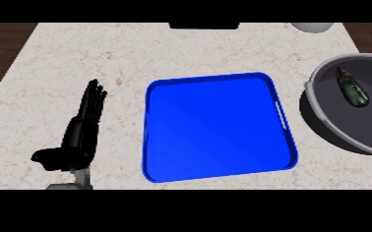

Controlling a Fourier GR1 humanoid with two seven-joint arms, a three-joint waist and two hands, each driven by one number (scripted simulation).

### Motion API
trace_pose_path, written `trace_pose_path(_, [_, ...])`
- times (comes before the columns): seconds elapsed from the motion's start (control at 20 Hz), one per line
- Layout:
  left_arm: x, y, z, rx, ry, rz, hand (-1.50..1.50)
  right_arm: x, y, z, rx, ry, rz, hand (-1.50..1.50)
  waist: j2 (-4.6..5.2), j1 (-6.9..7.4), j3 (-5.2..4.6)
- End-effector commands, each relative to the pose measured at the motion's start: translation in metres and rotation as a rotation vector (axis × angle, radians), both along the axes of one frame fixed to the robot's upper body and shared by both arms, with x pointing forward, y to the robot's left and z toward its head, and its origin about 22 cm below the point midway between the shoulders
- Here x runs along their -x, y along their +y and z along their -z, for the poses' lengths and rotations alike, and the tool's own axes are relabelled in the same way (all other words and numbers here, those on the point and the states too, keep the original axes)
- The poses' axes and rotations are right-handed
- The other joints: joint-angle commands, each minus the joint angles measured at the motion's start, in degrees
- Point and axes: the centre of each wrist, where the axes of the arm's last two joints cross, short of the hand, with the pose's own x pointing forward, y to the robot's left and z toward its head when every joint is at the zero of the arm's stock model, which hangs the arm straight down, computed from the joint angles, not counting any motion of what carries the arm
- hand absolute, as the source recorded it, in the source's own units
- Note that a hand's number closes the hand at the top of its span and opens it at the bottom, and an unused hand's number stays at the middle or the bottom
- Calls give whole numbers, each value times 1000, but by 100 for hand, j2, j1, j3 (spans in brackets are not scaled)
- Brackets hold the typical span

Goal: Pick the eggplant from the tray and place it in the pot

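Where the head view looks down on the pale marbled surface [181, 49], the blue tray [218, 169] lies in the middle, a rounded rectangle turned slightly so that its right side runs a little askew; a slot handle shows as a thin light line along that right rim. Nothing rests on the tray's blue floor.

The eggplant [352, 89] is already in the grey pot [320, 73] — it lies on the pot's dark bottom, a narrow dark-green shape with its stem end pointing up and to the left, its body slanting down toward the right. The pot stands at the view's right edge, partly cut off by it, just beside the tray's right rim but apart from it.

The left hand [80, 135] shows at the lower left, well apart from the tray, above the surface with its fingers straight and held together, pointing up the view — released, grasping nothing; the thumb juts out to the left near the wrist. The grey forearm enters below it. The right hand does not show.

At the top edge a dark rectangular object [203, 25] sits at the surface's far side, and a pale rounded object [314, 27] shows at the upper right, cut off. Dark wood shows beyond the surface at both upper corners.
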Motion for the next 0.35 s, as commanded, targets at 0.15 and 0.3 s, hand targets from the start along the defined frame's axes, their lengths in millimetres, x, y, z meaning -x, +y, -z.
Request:
trace_pose_path(0.15, [-8,-5,-11,-6,-4,5,0,35,-20,-10,1,-78,118,-150,6,-9,10])
trace_pose_path(0.3, [0,0,-5,20,-6,6,0,65,-26,0,-29,-86,123,-150,-1,-33,10])
